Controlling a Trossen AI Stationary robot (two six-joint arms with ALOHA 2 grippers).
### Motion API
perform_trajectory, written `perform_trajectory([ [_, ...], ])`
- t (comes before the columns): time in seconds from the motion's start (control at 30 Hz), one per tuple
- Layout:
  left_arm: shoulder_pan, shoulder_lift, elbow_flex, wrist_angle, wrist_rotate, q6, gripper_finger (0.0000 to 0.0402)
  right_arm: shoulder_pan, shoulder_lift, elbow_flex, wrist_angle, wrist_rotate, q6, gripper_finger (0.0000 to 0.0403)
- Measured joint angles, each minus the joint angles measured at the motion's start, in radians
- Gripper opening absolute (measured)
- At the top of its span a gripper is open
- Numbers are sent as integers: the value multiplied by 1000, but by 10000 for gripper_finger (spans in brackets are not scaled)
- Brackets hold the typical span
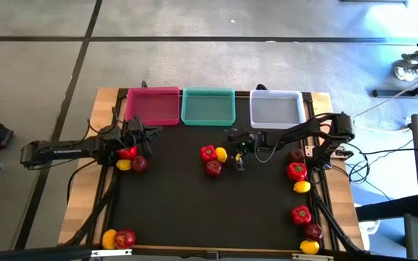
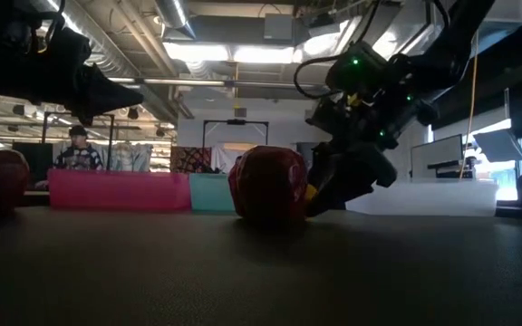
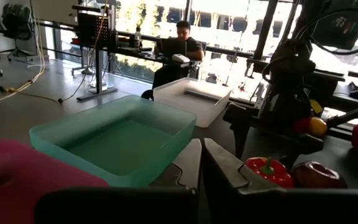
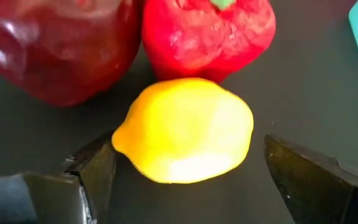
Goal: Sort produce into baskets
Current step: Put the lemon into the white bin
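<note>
At table centre the right gripper stands with jaws spread either side of a lemon, its long axis crossing the gap, near an apple at ten o'clock and touching a pepper at twelve; bare mat lies around, the teal basket beyond; the left gripper, pressed shut, hovers beside the pink basket.

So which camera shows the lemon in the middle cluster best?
The right wrist view: the lemon fills it, between the open right gripper's fingers. The high view shows it small beside the pepper. The low view shows only a yellow sliver; the left wrist view, none of it.
</note>
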Motion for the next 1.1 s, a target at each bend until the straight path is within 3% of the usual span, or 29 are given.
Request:
perform_trajectory([
  [0.3, 0, 0, 0, -1, 0, -47, 11, 0, 0, 0, 41, -1, -26, 340],
  [0.47, 0, 0, 0, -2, 1, -146, 11, 0, 0, 0, 36, -1, -25, 290],
  [0.73, 0, 0, 0, -8, 1, -136, 11, 0, -3, 3, 11, 0, -25, 207],
  [1.1, 0, 0, 0, -4, 1, -133, 11, 1, -46, -1, -39, 54, -18, 190],
])
